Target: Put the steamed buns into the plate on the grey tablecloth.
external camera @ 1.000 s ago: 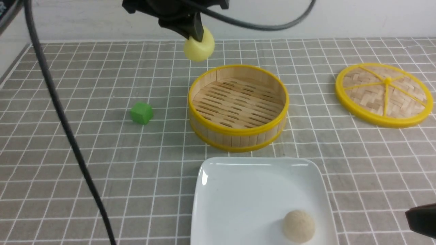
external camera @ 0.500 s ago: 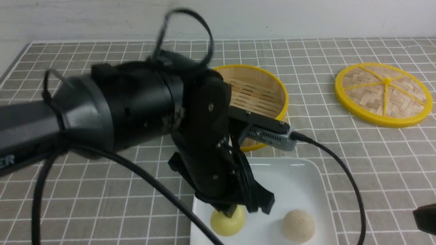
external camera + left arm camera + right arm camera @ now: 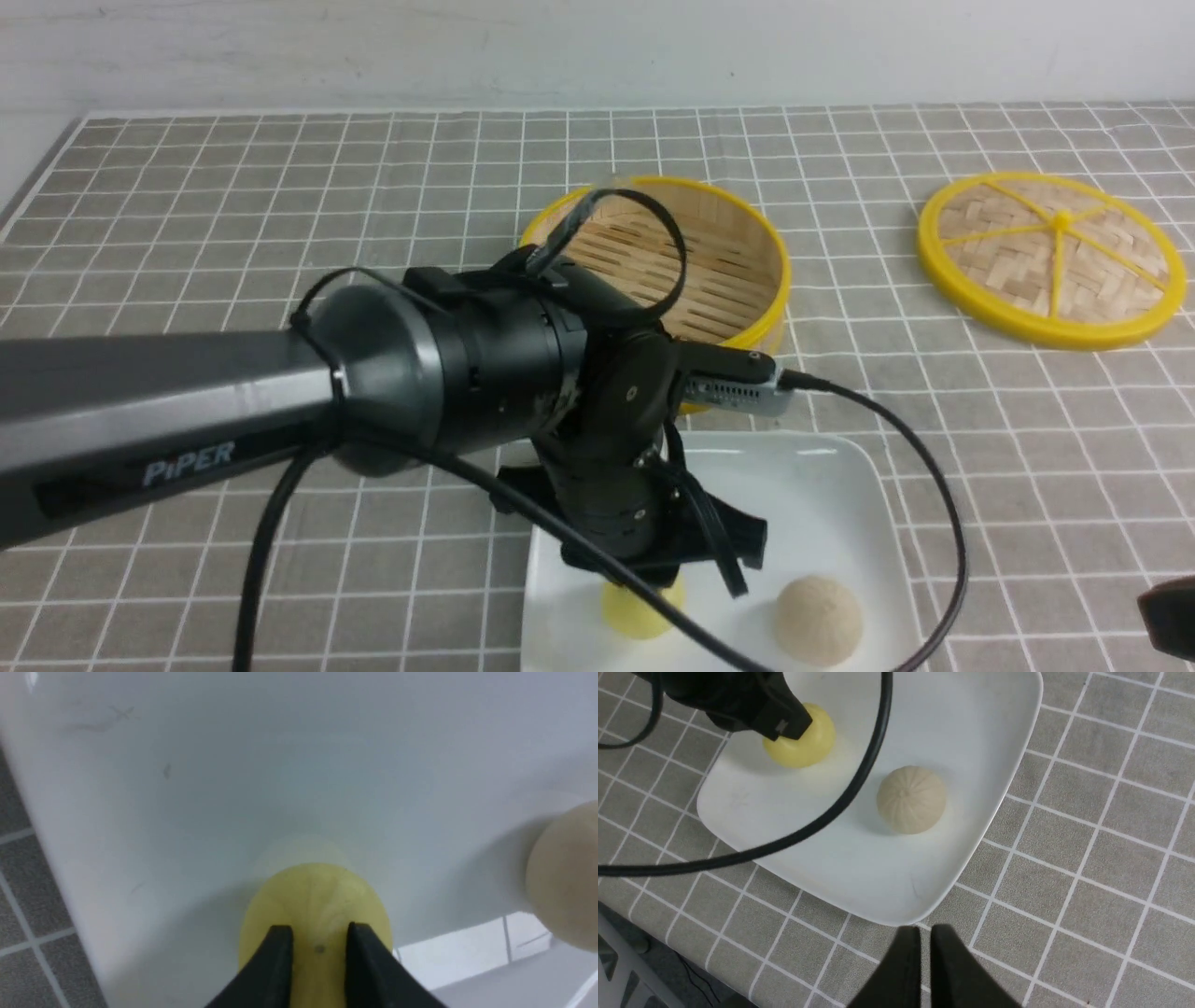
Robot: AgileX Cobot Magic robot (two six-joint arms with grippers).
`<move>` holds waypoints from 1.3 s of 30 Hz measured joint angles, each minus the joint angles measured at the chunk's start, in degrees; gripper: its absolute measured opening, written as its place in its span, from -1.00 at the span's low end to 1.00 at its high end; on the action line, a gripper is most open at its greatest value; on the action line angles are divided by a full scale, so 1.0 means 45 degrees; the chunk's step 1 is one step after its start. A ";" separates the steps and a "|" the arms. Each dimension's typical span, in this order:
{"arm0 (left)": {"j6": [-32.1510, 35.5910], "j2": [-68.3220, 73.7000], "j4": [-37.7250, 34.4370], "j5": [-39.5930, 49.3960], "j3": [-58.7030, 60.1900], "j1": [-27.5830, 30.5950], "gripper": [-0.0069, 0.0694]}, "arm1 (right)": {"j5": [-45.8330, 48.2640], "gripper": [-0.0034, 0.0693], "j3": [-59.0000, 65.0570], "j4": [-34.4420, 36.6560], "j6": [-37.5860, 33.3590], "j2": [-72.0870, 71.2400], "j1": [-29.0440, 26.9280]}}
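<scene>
The left pincer (image 3: 319, 935) is letting go of the top of the smooth pale yellow bun (image 3: 808, 749), which rests on the white square plate (image 3: 859, 872) at the table's near edge beside the ribbed cream bun (image 3: 911, 799), on the grey checked tablecloth (image 3: 1087, 858); the right pincer (image 3: 924, 933) is closed, empty.

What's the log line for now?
left fingers: opening, releasing yellow bun, in plate | right fingers: shut, empty, off plate | beige bun: in plate
</scene>
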 joint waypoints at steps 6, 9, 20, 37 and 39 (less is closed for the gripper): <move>-0.1062 -0.0247 0.0627 -0.0133 -0.0037 0.0000 0.06 | 0.0217 -0.76 0.0011 0.0000 0.0000 0.0000 0.0000; -0.1120 -0.0797 0.0731 -0.0307 -0.0259 0.0000 0.14 | 0.0217 -0.75 0.0011 0.0000 0.0000 0.0000 0.0000; -0.0276 -0.4128 0.2449 0.0670 -0.1308 0.0000 -0.31 | 0.2744 -0.71 -0.2161 -0.1775 0.0000 -0.0266 0.0000; 0.0384 -0.5208 0.2978 0.1833 -0.1308 0.0000 -0.81 | -0.5188 -0.72 0.3140 -0.3283 0.0000 -0.5464 0.0000; 0.0384 -0.5208 0.2978 0.1894 -0.1308 0.0000 -0.81 | -0.6834 -0.77 0.4074 -0.3283 0.0000 -0.5413 0.0000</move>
